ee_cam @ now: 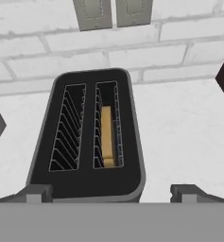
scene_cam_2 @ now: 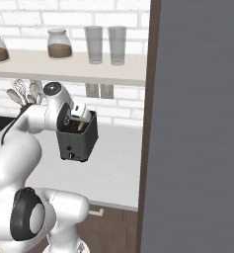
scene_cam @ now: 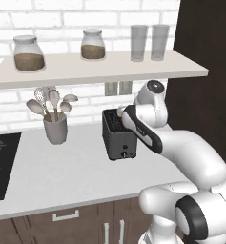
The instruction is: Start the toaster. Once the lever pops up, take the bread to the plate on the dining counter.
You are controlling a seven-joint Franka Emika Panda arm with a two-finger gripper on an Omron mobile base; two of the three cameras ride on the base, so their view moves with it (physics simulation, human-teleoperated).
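The bread (ee_cam: pixel 107 137) stands on edge in the right slot of the toaster (ee_cam: pixel 85 142), at twelve o'clock from the gripper (ee_cam: pixel 112 193), whose fingers are spread wide. It looks light and crumbly; grip its top crust gently.

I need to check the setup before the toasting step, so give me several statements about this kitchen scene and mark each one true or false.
1. The golden-brown bread slice sits in a slot of the boxy dark grey toaster. True.
2. Both toaster slots hold bread. False: the other slot is empty.
3. The grey utensil cup stands on the white worktop beside the toaster. True.
4. The gripper is shut on the bread. False: its fingertips are spread apart above the toaster.
5. The shelf carries four jars. False: two jars, two glasses.
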